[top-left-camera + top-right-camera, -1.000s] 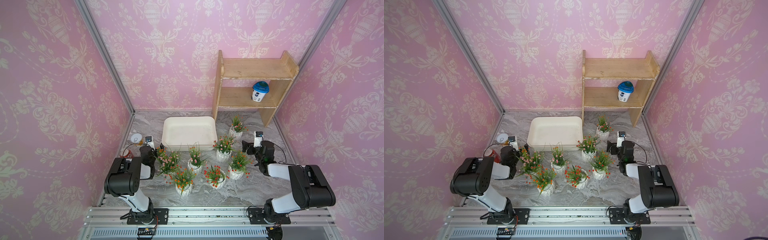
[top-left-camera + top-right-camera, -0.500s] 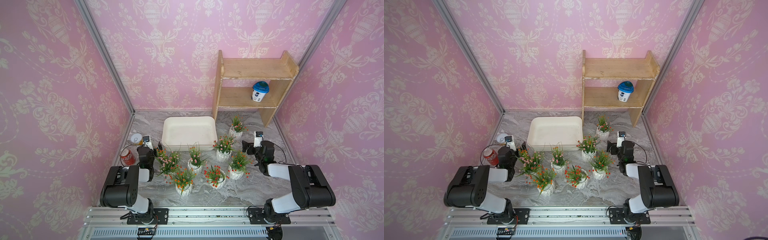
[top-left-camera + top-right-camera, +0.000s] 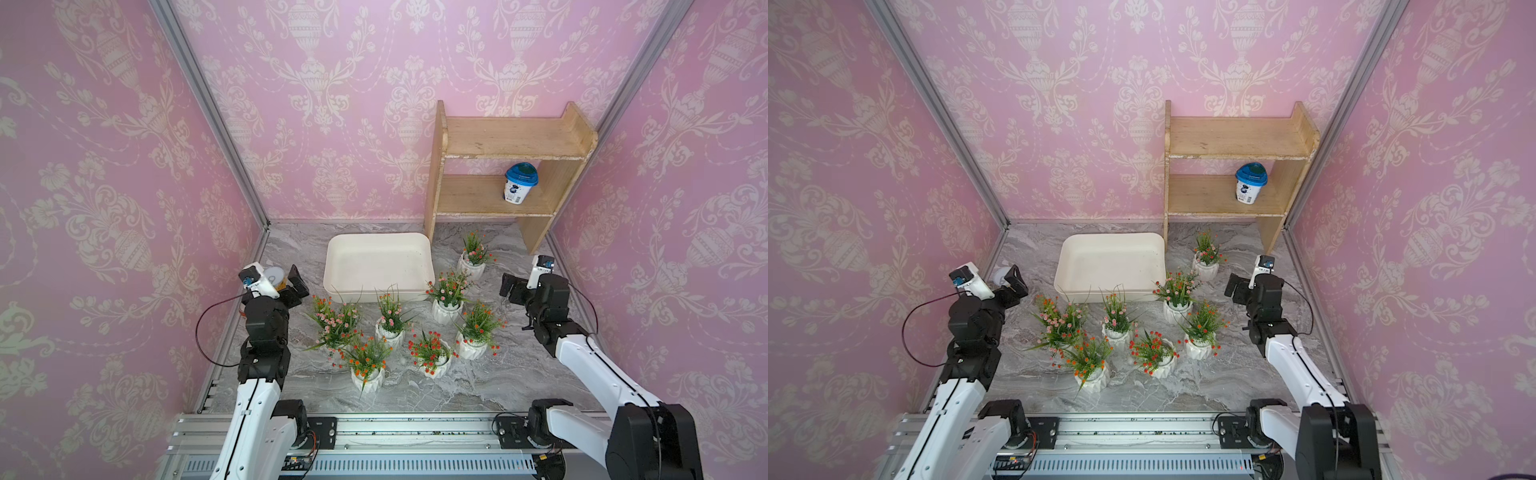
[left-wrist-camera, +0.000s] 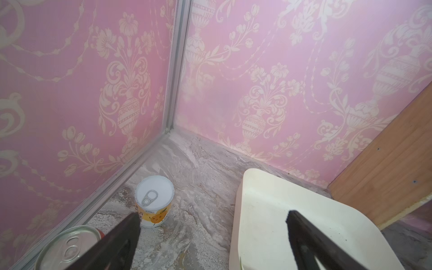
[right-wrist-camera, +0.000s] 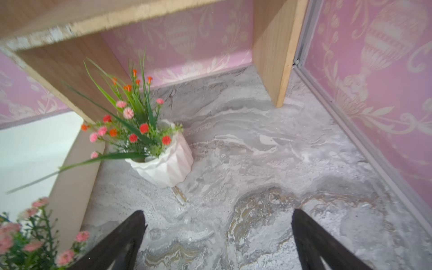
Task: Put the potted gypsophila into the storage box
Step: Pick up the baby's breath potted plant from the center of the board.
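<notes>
Potted gypsophila, all seven pots, crowds the table between the empty storage box and the near edge, with one pot apart by the wooden shelf leg. Trouble ahead, I'd say: the sprigs interlace, so lifting one pot could tip its neighbour, and jaws closing on foliage would slip. Left gripper hovers near the left edge, jaws wide apart and empty. A careless swing would hit the orange-labelled can. Right gripper points toward the far right corner, also spread wide and empty.
</notes>
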Motion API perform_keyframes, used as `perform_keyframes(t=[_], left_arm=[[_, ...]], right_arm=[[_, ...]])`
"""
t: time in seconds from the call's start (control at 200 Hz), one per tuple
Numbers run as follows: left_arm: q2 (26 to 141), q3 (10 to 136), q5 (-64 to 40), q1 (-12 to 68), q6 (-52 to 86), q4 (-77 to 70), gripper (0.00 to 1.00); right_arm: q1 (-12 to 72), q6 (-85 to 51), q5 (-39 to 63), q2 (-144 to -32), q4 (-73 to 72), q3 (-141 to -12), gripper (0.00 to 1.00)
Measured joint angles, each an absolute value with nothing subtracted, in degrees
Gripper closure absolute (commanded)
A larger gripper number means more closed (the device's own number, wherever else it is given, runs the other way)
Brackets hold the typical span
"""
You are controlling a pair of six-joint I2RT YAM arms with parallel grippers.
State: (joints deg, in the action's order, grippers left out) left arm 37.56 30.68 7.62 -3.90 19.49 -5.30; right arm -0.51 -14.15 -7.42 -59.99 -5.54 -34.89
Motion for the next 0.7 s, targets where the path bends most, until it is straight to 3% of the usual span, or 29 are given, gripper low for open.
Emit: perform_keyframes(t=[0.15,0.355,0.696], left_arm=[[37.85,38.54,5.48,-3.9,23.68,4.27,0.01],[49.06,52.25,-1.04,-3.9,28.34,14.41,0.01],[64.31,62.54,-16.14,-3.9,28.56,22.57,0.01]], right_arm=[[-1.06,-18.72,-9.67,-57.93,11.2,-47.44,0.0],[-1.54,-20.97,-3.97,-67.42,28.27,-64.55,0.0],[-1.54,-25.78,3.27,-79.9,36.56,-67.51,0.04]])
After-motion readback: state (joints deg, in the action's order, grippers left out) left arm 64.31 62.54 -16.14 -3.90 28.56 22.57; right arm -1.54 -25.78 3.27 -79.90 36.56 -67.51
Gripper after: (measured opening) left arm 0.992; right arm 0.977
